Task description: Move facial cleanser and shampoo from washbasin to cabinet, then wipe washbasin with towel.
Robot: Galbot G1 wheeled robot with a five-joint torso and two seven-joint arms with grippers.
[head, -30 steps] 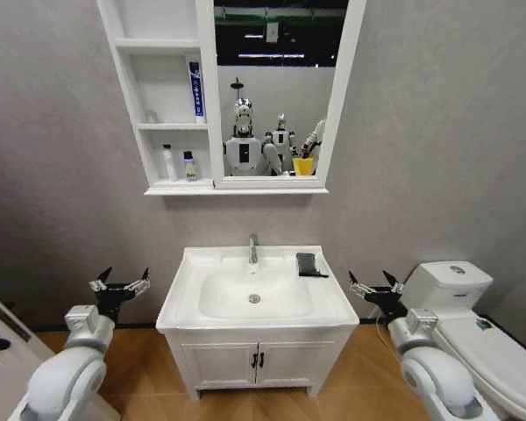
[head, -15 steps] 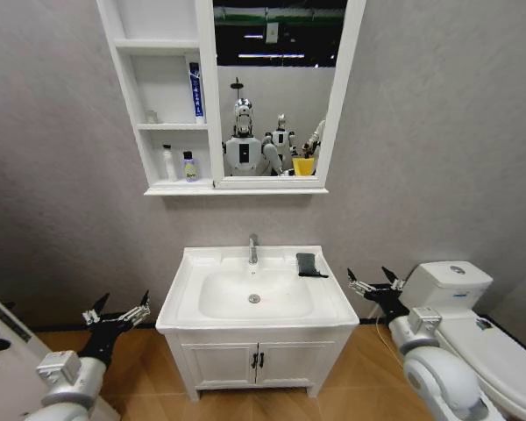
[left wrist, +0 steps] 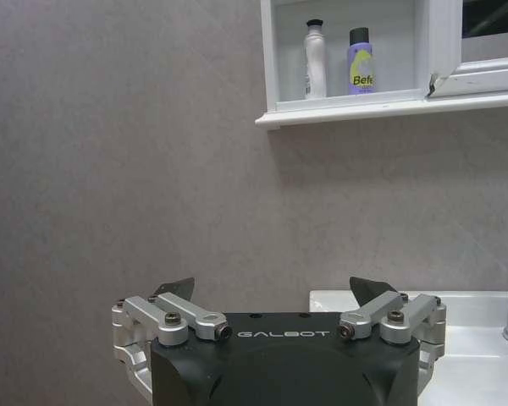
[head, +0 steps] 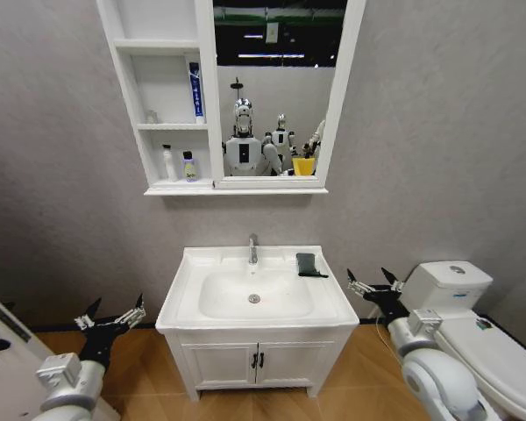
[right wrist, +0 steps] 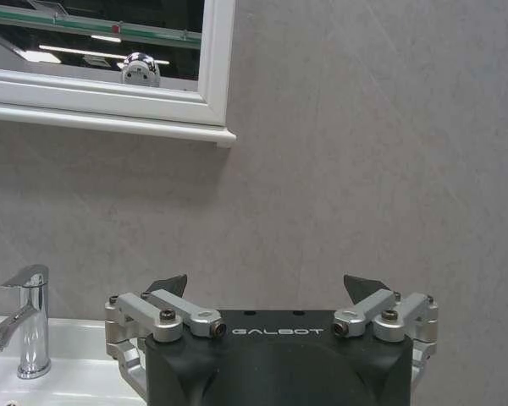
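**Left arm drops away; bottles shelved, wiping not yet begun**

Nearest the camera, the left gripper (head: 111, 317) now hangs at about eight o'clock in the head view, lower than it was a second ago, when it stood level with the basin's rim. Its fingers are spread wide and hold nothing. The right gripper (head: 373, 285) sits at about four o'clock, just off the washbasin's right edge, barely shifted, its fingers likewise spread and empty.

Between them, the washbasin (head: 193, 267) carries no bottles. The towel (head: 309, 264) lies folded on the rim's right rear corner, beside the faucet (head: 253, 248), untouched by either gripper.

Farther off, at about eleven o'clock, the cabinet (head: 158, 96) holds a white bottle (head: 168, 164) and a purple bottle (head: 189, 167) side by side on its lowest shelf; the left wrist view shows them upright.

The lowering of the left arm reads as a retreat after placing. The moving part looks done, and the wipe remains, with the right gripper the nearer one to the towel.
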